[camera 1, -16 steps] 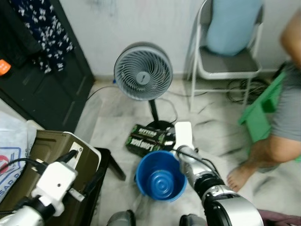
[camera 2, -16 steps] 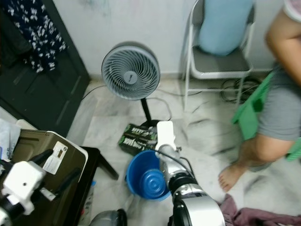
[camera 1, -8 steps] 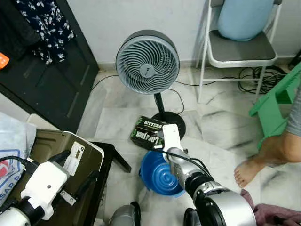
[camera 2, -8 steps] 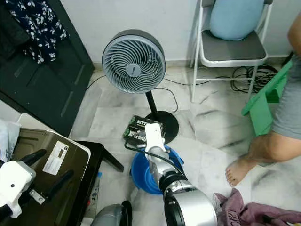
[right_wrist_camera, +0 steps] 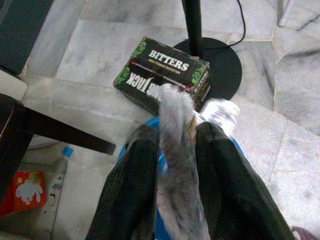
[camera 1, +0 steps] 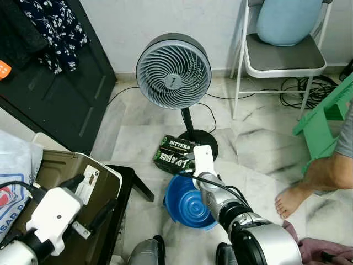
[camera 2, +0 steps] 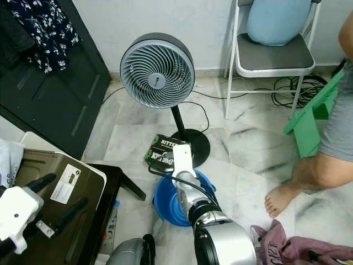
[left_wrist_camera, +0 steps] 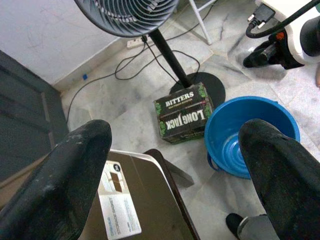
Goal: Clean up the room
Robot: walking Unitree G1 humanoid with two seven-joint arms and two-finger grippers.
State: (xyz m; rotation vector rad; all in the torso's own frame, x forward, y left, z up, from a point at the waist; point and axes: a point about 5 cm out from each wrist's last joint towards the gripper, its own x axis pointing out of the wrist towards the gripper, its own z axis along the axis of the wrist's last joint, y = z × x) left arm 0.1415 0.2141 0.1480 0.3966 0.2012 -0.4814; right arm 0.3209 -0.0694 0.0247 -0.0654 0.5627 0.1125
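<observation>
Right gripper [right_wrist_camera: 176, 165]: fingers clamped on a crumpled wrapper [right_wrist_camera: 177, 150], above blue bucket [camera 1: 185, 203].
Left gripper [left_wrist_camera: 175, 165]: fingers spread wide, over brown box [camera 1: 49, 176].
Fan [camera 1: 174, 72]: far side.

1. One standing fan [camera 1: 173, 70].
2. One blue plastic basin [camera 1: 186, 203].
3. One green-and-black Bitters carton [camera 1: 173, 154].
4. One folding chair [camera 1: 281, 52], with one pale blue cushion [camera 1: 288, 19].
5. One green stool [camera 1: 322, 124].
6. One person's bare foot [camera 1: 289, 200].

Box [camera 1: 175, 154] and fan base [camera 1: 198, 144] crowding bucket [camera 1: 185, 204]
</observation>
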